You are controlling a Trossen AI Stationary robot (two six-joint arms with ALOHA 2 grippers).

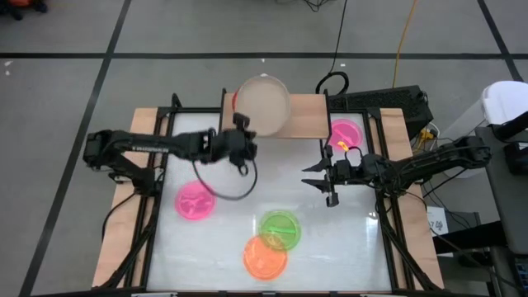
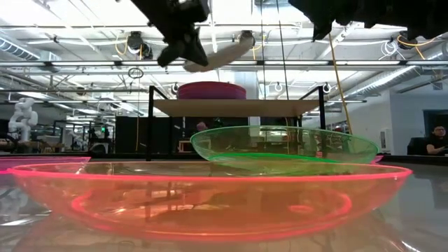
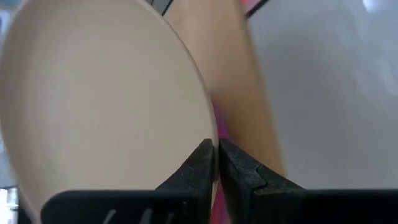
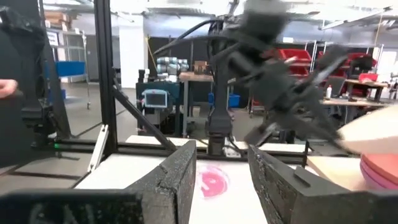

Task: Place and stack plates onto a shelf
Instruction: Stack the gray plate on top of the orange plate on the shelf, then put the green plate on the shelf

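Nearest on the bench (image 1: pixel 330 247) lie one orange plate (image 1: pixel 265 257) and one green plate (image 1: pixel 280 228), overlapping. Farther, one pink plate (image 1: pixel 195 201) lies on the bench and a second pink plate (image 1: pixel 346 132) beside the shelf (image 1: pixel 305 120). The right gripper (image 1: pixel 318 182) hovers with fingers apart, holding nothing. The left gripper (image 1: pixel 244 125) pinches the beige plate (image 1: pixel 263 104) by its rim, above the shelf. The low view shows the magenta plate (image 2: pixel 211 90) stacked there.

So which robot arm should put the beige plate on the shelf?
Left. The left gripper already pinches the beige plate by its rim, right above the shelf and its stack. The right gripper is open, empty, and over the table.
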